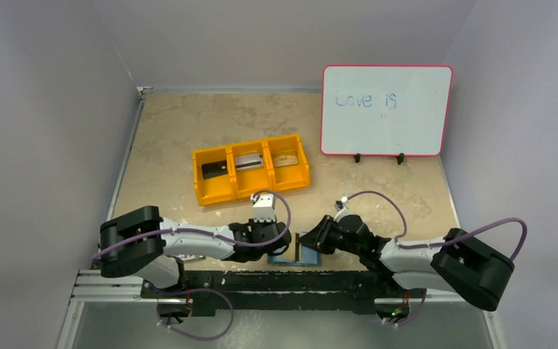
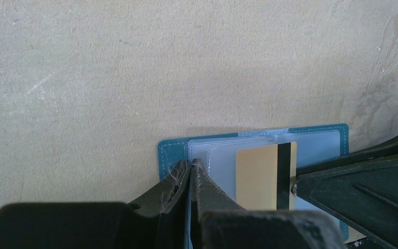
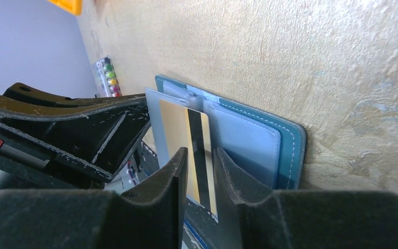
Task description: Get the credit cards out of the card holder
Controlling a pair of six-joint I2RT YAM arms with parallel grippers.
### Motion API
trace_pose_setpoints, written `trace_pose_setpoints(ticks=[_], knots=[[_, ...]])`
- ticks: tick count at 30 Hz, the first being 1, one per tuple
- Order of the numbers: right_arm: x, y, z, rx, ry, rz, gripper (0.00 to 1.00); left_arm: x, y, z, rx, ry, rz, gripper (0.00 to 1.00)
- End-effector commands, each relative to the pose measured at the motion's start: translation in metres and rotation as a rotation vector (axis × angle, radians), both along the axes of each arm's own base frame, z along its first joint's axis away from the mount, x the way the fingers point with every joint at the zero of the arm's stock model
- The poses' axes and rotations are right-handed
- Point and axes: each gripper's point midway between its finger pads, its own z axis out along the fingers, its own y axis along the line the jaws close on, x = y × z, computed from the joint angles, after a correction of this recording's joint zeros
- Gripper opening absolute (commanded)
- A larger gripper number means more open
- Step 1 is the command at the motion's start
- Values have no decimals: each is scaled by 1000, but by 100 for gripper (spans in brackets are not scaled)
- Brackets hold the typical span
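Pinching the card holder's (image 2: 171, 150) edge in the pressed-together left gripper (image 2: 190, 168), with right gripper (image 3: 199, 153) slightly spread at the gold credit card (image 3: 173, 124) jutting from it.

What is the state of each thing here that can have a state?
Card holder: open, lying flat.
Gold card: on the pockets, near end hidden.
Left gripper: shut on the card holder's edge.
Right gripper: slightly open over the gold card.
Bin: holds three cards, one per compartment.
Whiteboard: upright, "Love is" written.
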Motion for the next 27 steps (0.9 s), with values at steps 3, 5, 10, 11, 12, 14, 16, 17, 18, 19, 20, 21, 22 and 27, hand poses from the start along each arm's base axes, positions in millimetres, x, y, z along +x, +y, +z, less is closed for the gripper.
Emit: trace_pose_setpoints(ticks=[3,5,10,11,12,14,16,17,18,19,20,21,22,27], knots=[[8,11,12,42,-16,2,28,-18,7,-14,69,64,-64,4],[8,11,11,55,-10,-7,28,-18,7,-13,71,63,-66,4],[11,11,4,26,14,-25,16,-11,20,-4,111,22,-7,10],[12,11,3,18,15,-28,12,-9,23,2,108,2,6,12],[13,11,2,11,16,-31,9,-6,24,7,98,-14,18,15],[14,10,2,9,15,-37,0,-4,26,17,68,-37,31,19],[15,8,2,4,12,-47,0,-1,27,26,49,-55,44,21],[16,8,3,0,8,-49,0,0,28,31,37,-65,49,22],[16,7,3,-5,4,-53,0,1,28,35,26,-72,53,24],[17,6,3,-6,-1,-53,0,1,27,38,14,-79,48,26],[17,6,5,-5,-8,-54,0,1,24,40,-1,-81,36,27],[17,6,5,-9,-10,-53,0,0,19,42,-27,-82,15,28],[17,5,5,-9,-9,-53,0,-2,13,43,-51,-79,-9,28],[15,3,4,-8,-11,-53,0,-13,-18,40,-156,-44,-114,29]])
